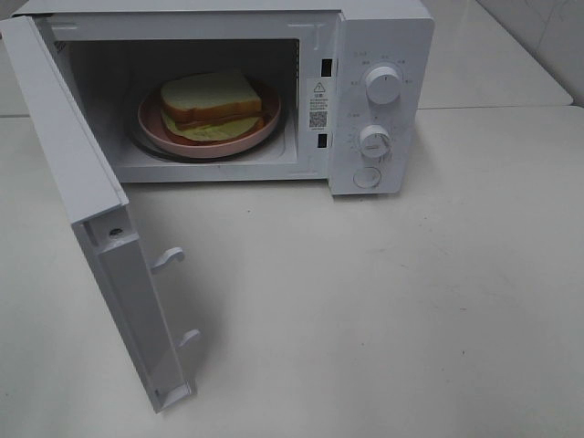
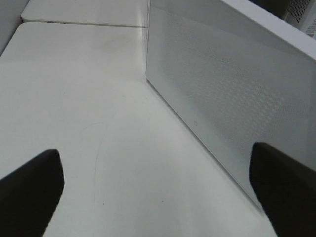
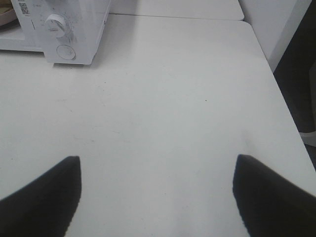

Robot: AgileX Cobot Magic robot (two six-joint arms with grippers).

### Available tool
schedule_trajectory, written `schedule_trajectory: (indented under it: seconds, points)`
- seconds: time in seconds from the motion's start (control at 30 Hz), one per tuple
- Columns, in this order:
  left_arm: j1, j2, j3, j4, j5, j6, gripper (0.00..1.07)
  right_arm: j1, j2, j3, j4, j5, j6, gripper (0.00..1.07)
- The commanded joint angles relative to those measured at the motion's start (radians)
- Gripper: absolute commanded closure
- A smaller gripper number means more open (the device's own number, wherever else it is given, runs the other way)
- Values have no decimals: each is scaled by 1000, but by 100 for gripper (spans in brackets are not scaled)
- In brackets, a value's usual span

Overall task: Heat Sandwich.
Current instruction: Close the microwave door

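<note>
L claw [image 2: 154,154] & R claw [image 3: 158,159] both wide apart, empty; sandwich [image 1: 212,102] in open microwave [image 1: 406,46], QR sticker [image 1: 318,119] txt illegible.

Microwave [image 1: 379,119] top cut by frame edge; label [image 1: 318,108], dial [image 1: 383,84] markings illegible; plate [image 1: 153,123] centre hidden under sandwich [image 1: 210,96].

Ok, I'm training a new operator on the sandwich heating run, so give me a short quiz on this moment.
1. True or false: the microwave door is shut.
2. The sandwich lies: A beside the microwave; B on the pink plate inside the microwave; C on top of the microwave.
3. How many knobs sit above the round button on the microwave's front?
Key: 1 false; 2 B; 3 two.
</note>
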Motion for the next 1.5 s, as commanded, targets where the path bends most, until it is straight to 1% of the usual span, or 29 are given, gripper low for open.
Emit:
schedule_trajectory:
  seconds: [0.03, 0.07, 0.1, 0.13, 0.2, 0.23, 0.27, 0.37, 0.4, 0.43, 0.47, 0.5, 0.53, 0.57, 0.6, 0.7, 0.8, 0.87, 0.9, 0.97, 1.1, 1.13, 1.2, 1.27, 1.3, 1.33, 1.4, 1.43, 1.5]
  points:
    - [-5, 54, -6, 0, -70, 3, 17, -4, -27, 1, 3, -16, -6, 31]
    - [-5, 75, -6, 1, -87, 3, 20, -4, -27, 1, 3, -16, -6, 31]
    - [-5, 117, -6, 0, -117, 3, 27, -4, -27, 1, 3, -16, -6, 31]
    - [-5, 117, -6, 0, -117, 3, 27, -4, -27, 1, 3, -16, -6, 31]
    - [-5, 156, -6, 0, -154, 3, 36, -4, -27, 1, 3, -16, -6, 31]
    - [-5, 199, -6, 0, -193, 3, 46, -4, -27, 1, 3, -16, -6, 31]
    - [-5, 199, -6, 0, -193, 3, 46, -4, -27, 1, 3, -16, -6, 31]
    - [-5, 280, -5, 0, -258, 3, 57, -4, -27, 1, 3, -16, -6, 31]
    - [-5, 296, -2, 0, -277, 3, 64, -4, -27, 1, 3, -16, -6, 31]
    - [-5, 296, -2, 0, -277, 3, 64, -4, -27, 1, 3, -16, -6, 31]
    - [-5, 315, 3, 0, -302, 3, 68, -4, -27, 1, 3, -16, -6, 31]
    - [-5, 334, 8, 0, -327, 3, 73, -4, -27, 1, 3, -16, -6, 31]
    - [-5, 368, 23, 0, -383, 4, 83, -4, -27, 1, 3, -16, -6, 31]
    - [-5, 387, 32, 0, -402, 4, 88, -4, -27, 1, 3, -16, -6, 31]
    - [-5, 387, 32, 0, -402, 4, 88, -4, -27, 1, 3, -16, -6, 31]
    - [-5, 466, 68, 1, -505, 5, 107, -4, -27, 1, 3, -16, -6, 31]
    - [-5, 502, 88, 0, -571, 5, 107, -4, -27, 1, 3, -16, -6, 31]
    - [-5, 555, 122, 0, -699, 5, 107, -4, -27, 1, 3, -16, -6, 31]
    - [-5, 555, 122, 0, -699, 5, 107, -4, -27, 1, 3, -16, -6, 31]
    - [-5, 615, 155, 0, -825, 5, 107, -4, -27, 1, 3, -16, -6, 31]
    - [-5, 673, 191, 1, -950, 5, 107, -4, -27, 1, 3, -16, -6, 31]
    - [-5, 713, 211, 2, -1044, 5, 107, -4, -27, 1, 3, -16, -6, 31]
    - [-5, 759, 228, 4, -1137, 5, 107, -4, -27, 1, 3, -16, -6, 31]
    - [-5, 779, 237, 4, -1187, 5, 107, -4, -27, 1, 3, -16, -6, 31]
    - [-5, 831, 253, 10, -1310, 5, 107, -4, -27, 1, 3, -16, -6, 31]
    - [-5, 854, 258, 20, -1371, 5, 107, -4, -27, 1, 3, -16, -6, 31]
    - [-5, 882, 264, 38, -1428, 1, 107, -4, -27, 1, 3, -16, -6, 31]
    - [-5, 939, 271, 83, -1519, -4, 107, -4, -27, 1, 3, -16, -6, 31]
    - [-5, 990, 271, 137, -1585, -23, 107, -4, -27, 1, 3, -16, -6, 31]
